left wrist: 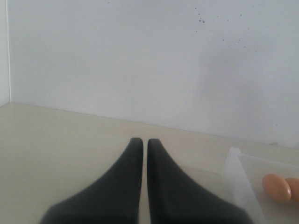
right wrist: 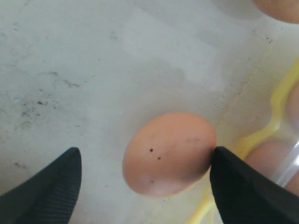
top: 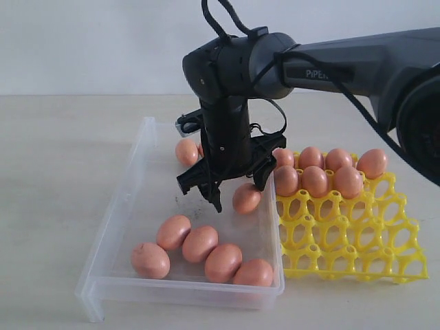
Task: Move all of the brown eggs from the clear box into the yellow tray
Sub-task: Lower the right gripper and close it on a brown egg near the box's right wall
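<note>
Right gripper [right wrist: 145,157] spread astride a brown egg [top: 246,198], clear box [top: 110,227].
We judge grasp pending: close gently, then lift to yellow tray [top: 357,240].

Eggs [top: 200,244] in both box [top: 117,213] and tray [top: 357,240]

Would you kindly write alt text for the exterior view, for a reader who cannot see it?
The right gripper, open, straddles one brown egg inside the clear box, beside the yellow tray. Five more eggs line the box's near end; seven eggs sit in the tray's far rows.
</note>
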Tool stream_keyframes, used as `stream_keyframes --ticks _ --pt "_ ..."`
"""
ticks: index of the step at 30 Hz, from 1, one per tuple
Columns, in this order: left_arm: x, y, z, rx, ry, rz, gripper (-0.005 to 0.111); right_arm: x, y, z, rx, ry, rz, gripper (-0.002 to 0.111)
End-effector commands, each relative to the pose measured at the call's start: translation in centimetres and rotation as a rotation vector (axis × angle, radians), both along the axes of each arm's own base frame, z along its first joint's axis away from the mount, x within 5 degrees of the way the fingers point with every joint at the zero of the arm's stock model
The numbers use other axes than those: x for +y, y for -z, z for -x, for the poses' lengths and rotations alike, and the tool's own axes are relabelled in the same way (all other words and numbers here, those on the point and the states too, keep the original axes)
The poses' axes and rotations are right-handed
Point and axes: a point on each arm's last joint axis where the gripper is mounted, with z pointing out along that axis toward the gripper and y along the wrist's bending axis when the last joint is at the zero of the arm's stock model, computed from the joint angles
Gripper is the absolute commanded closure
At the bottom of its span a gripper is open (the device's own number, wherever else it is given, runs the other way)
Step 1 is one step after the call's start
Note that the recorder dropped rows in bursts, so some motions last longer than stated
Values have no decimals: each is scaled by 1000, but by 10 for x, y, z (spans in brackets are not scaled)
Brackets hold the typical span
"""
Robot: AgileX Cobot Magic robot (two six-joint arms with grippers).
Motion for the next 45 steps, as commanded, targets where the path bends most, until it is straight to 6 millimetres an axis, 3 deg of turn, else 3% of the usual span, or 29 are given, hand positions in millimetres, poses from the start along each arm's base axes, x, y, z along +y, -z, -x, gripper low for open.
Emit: stream_keyframes --ticks 1,9,18,34,38,41,42,45 --pt "0 1 0 -5 2 17 103 0 -5 0 -11 36 -6 41" --pt "0 1 0 -5 2 17 103 1 -4 1 -4 87 -17 41" --pt "0 1 0 -5 2 17 103 5 30 2 80 88 3 41" --pt "0 1 0 -5 2 17 103 5 31 2 80 59 10 42" --pt "0 1 0 -5 2 17 103 4 31 2 81 40 12 64" --pt "0 1 0 -5 2 17 103 4 31 2 85 0 14 92" --pt "0 1 0 -5 2 17 103 5 31 2 88 -25 14 106" --pt "0 1 0 -3 2 18 103 5 31 2 91 -57 15 109"
